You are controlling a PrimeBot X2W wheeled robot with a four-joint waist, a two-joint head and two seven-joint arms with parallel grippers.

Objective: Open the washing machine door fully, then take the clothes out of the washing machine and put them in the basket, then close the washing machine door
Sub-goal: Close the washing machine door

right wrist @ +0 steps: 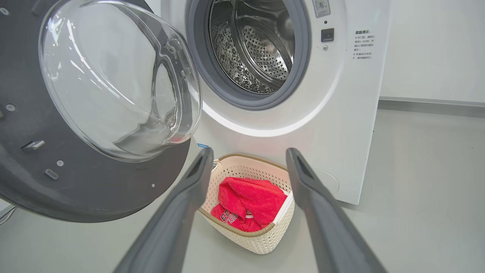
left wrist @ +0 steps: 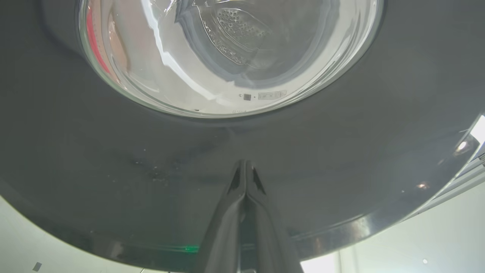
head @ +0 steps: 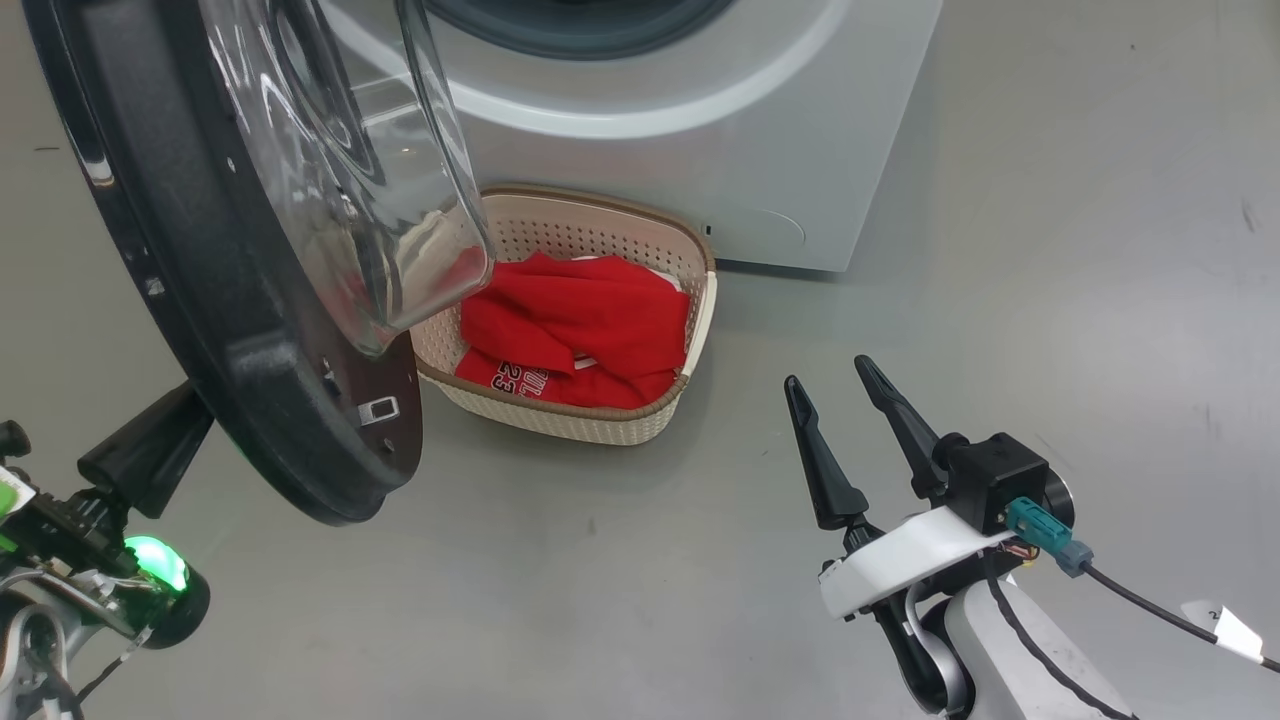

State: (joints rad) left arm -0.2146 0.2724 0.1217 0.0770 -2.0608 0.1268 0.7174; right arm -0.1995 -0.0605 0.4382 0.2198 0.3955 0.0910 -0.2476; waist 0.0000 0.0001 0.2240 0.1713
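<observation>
My left hand point(left wrist: 245, 163) is squeezing shut, tips touching the black rim of the open door point(head: 250, 400). My right hand point(head: 828, 372) is hanging wide open, holding nothing. The red clothes point(head: 590, 320) are lying in the basket point(head: 560, 415) by the washing machine point(head: 780, 120).

Before me spreads a smooth, pale grey floor point(head: 1050, 300), faintly glossy and marked by a few small dark scuffs point(head: 1247, 215), and in my right wrist view it meets a plain white wall point(right wrist: 432, 49) along a grey skirting strip point(right wrist: 432, 103).
</observation>
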